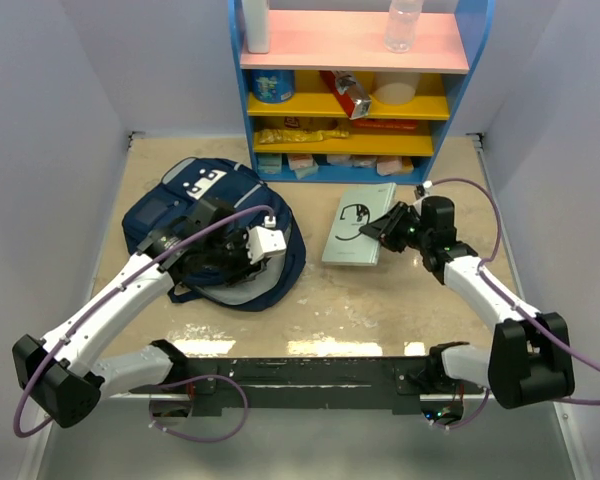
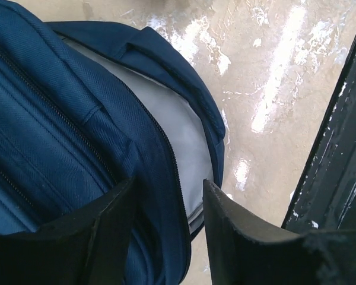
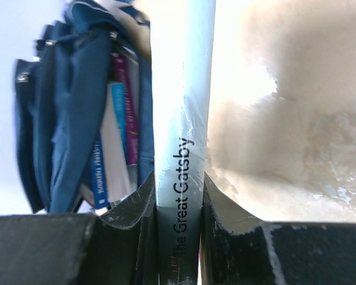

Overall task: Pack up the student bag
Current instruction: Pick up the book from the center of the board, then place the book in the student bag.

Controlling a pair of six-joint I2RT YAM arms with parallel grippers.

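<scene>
Navy backpack (image 1: pixel 152 215) on beige table (image 1: pixel 380 300)

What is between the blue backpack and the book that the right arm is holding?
Nothing but a narrow strip of bare table, seen in the top view; the backpack and the book do not touch.

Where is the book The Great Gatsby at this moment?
In the top view the Great Gatsby book is right of centre, near the shelf unit, right of the navy backpack, its right edge clamped in the right gripper.
</scene>
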